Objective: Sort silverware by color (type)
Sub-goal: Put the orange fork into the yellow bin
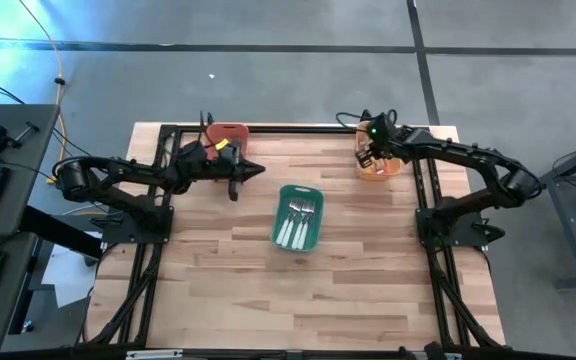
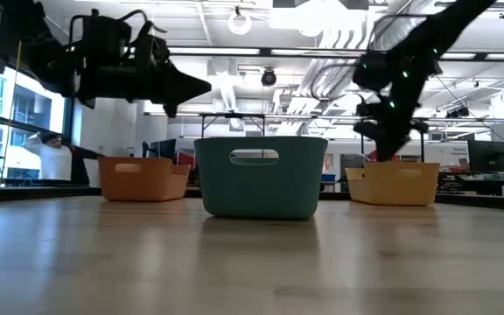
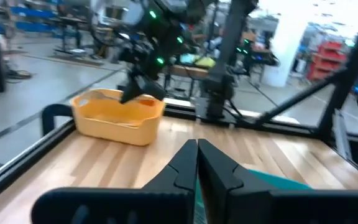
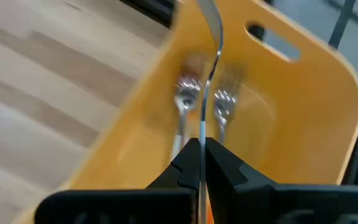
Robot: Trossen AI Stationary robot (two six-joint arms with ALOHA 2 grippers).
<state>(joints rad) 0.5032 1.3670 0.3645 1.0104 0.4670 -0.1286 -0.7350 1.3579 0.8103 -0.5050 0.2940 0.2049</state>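
My right gripper hovers over the orange bin at the table's far right and is shut on one piece of silverware, seen edge-on. Two silvery pieces lie inside that bin. Several white-handled forks lie in the teal bin at mid-table. My left gripper is shut and holds nothing. It hangs in the air between the salmon bin and the teal bin, pointing toward the table's right. My right gripper pinches the piece of silverware between its two fingers on the pale handle, below the metal neck, with the fingers running along it. The curved silvery head sticks out past the fingertips, lifted clear above the orange bin's inside. Its handle shows edge-on between the fingers.
The three bins stand across the far half of the table: salmon on the left, teal in the middle, orange on the right. A black frame rail runs along the far edge. The near half shows bare wood.
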